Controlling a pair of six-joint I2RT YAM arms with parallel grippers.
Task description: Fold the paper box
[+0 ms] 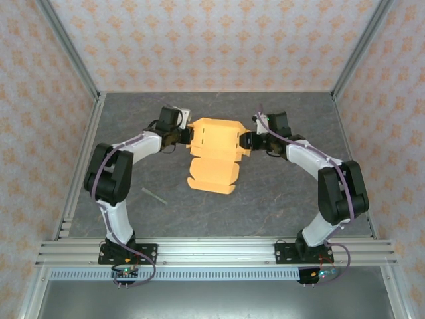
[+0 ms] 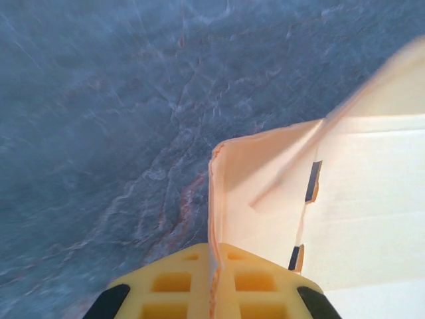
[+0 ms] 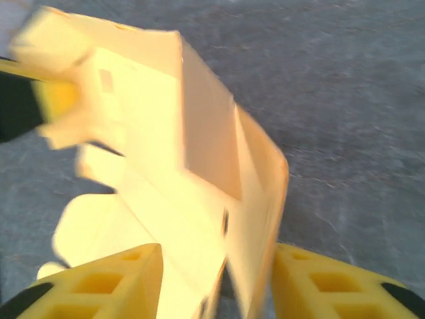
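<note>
The paper box is an orange-yellow die-cut sheet at the middle of the table, its far half raised between both grippers and its near flaps lying low. My left gripper is shut on the sheet's left edge. In the left wrist view the yellow fingers pinch a thin upright wall of the paper box. My right gripper is open around the right side. In the right wrist view its fingers stand apart, with a folded-up side wall of the paper box between them.
A thin pale strip lies on the grey stone-patterned table near the left arm. Patterned walls and aluminium frame posts enclose the table on three sides. A metal rail runs along the near edge.
</note>
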